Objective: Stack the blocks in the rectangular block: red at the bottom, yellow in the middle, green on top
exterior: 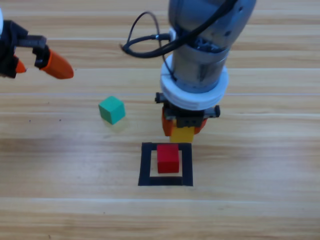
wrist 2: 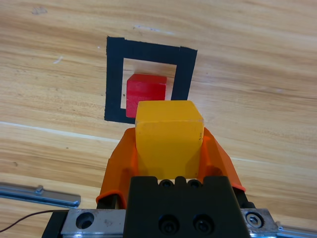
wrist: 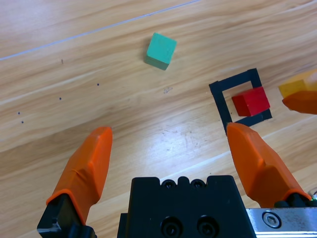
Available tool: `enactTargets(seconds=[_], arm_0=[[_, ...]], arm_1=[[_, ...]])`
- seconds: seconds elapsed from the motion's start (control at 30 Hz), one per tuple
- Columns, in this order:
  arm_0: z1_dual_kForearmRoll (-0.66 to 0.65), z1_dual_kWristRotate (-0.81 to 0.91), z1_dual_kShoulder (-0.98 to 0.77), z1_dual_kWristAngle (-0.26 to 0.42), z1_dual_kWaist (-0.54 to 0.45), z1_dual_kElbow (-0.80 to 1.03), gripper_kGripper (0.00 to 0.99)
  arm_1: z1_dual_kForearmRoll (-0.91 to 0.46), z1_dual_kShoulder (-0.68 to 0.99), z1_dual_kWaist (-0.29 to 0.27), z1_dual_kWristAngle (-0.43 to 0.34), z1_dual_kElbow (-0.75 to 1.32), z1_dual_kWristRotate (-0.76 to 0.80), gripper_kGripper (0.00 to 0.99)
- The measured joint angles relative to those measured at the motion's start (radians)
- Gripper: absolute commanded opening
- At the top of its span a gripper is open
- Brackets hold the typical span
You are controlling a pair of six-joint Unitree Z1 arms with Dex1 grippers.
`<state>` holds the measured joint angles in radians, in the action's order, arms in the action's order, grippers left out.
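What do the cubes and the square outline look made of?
Red cube, yellow cube and green cube: matte, uniformly coloured, no glare; possibly painted wood or foam. Square outline: flat black tape, judging by its overlapping corners.

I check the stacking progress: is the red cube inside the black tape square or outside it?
Inside. The red cube sits within the black tape square, with tape visible on all sides around it.

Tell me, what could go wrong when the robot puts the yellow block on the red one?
1. The right gripper holds the yellow cube beside the red cube, not over it. Released off-centre, it may slide off.
2. A low approach could knock the red cube out of the black tape square.
3. The green cube lies near the path, so a wide swing might bump it.
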<state>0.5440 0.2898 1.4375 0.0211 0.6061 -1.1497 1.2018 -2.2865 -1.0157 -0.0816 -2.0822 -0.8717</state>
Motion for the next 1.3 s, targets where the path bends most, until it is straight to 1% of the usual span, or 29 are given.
enactTargets(seconds=[0.13,0.2,0.37,0.5,0.6,0.9,1.3], arm_0=[[-0.043,-0.006,-0.021,0.000,-0.001,0.050,0.974],[-0.070,-0.007,-0.023,0.000,-0.001,0.069,0.974],[-0.105,-0.007,-0.023,0.000,-0.001,0.109,0.976],[-0.112,-0.003,-0.023,-0.001,-0.001,0.126,0.976],[-0.140,0.001,-0.023,-0.004,-0.001,0.141,0.976],[-0.149,0.008,-0.023,-0.007,-0.001,0.165,0.976],[-0.167,0.018,-0.022,-0.008,-0.001,0.171,0.976]], arm_1=[[0.008,-0.042,-0.015,-0.012,-0.043,-0.009,0.000],[0.009,-0.062,-0.025,-0.038,-0.053,-0.010,0.000],[0.009,-0.097,-0.042,-0.070,-0.090,-0.020,0.000],[0.010,-0.099,-0.050,-0.076,-0.105,-0.030,0.000],[0.010,-0.100,-0.052,-0.078,-0.107,-0.031,0.000],[0.026,-0.153,-0.054,-0.078,-0.110,-0.056,0.000],[0.026,-0.155,-0.054,-0.078,-0.110,-0.076,0.000]])
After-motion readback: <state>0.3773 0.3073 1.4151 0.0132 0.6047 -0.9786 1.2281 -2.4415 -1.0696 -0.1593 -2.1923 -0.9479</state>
